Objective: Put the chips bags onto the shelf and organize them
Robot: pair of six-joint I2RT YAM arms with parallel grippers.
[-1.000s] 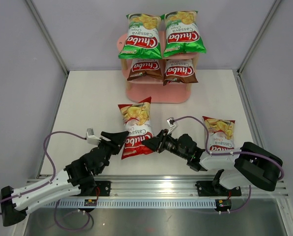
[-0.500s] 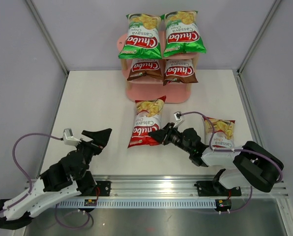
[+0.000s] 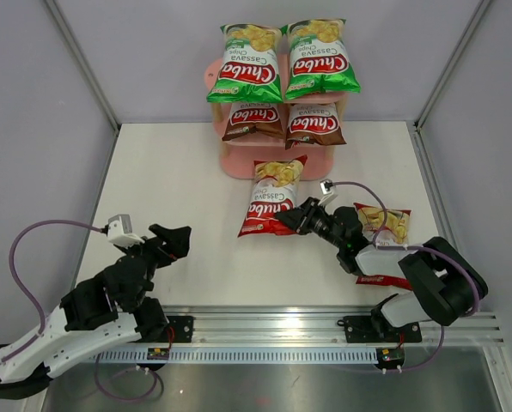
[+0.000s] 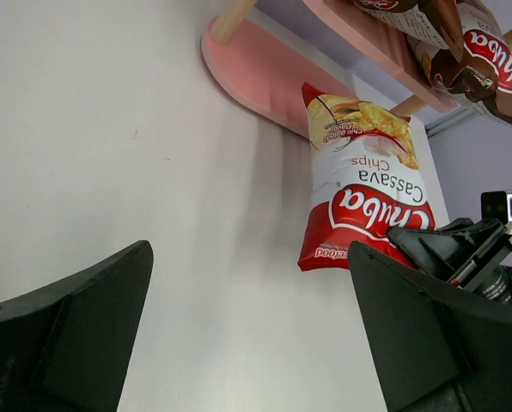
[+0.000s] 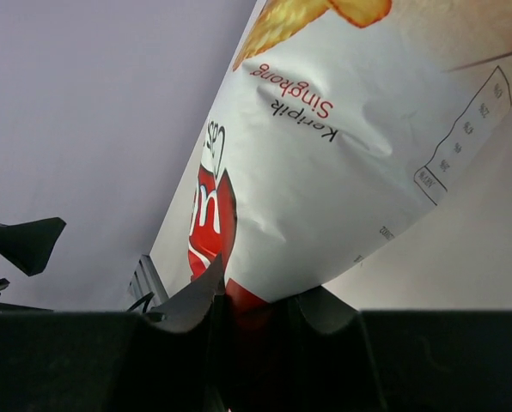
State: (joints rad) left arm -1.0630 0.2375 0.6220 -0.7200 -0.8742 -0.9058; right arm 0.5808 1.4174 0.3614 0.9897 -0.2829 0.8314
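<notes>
- Two grippers sit low in the top view. The left gripper [image 3: 172, 233] is near-left over the bare table [image 3: 161, 172], jaws spread wide with nothing between them, well apart from every bag.
- The right gripper [image 3: 288, 225] is near centre, jaws pinching the bottom edge of a red bag [image 3: 271, 199]. The right wrist view shows the bag's red bottom corner clamped between the jaws.
- The red bag faces logo up, and its top end angles away toward the shelf [image 3: 235, 163]. That end reaches the front rim of the bottom board; cannot tell whether it touches.
- A second red bag [image 3: 385, 223] lies flat on the table to the right, partly hidden under the right arm.
- On the shelf's middle tier, two brown bags [image 3: 254, 120] [image 3: 314, 123] sit side by side, logos facing out.
- On the top tier, farthest back, two green bags [image 3: 246, 62] [image 3: 322, 57] stand side by side, just touching, fronts to the camera.
</notes>
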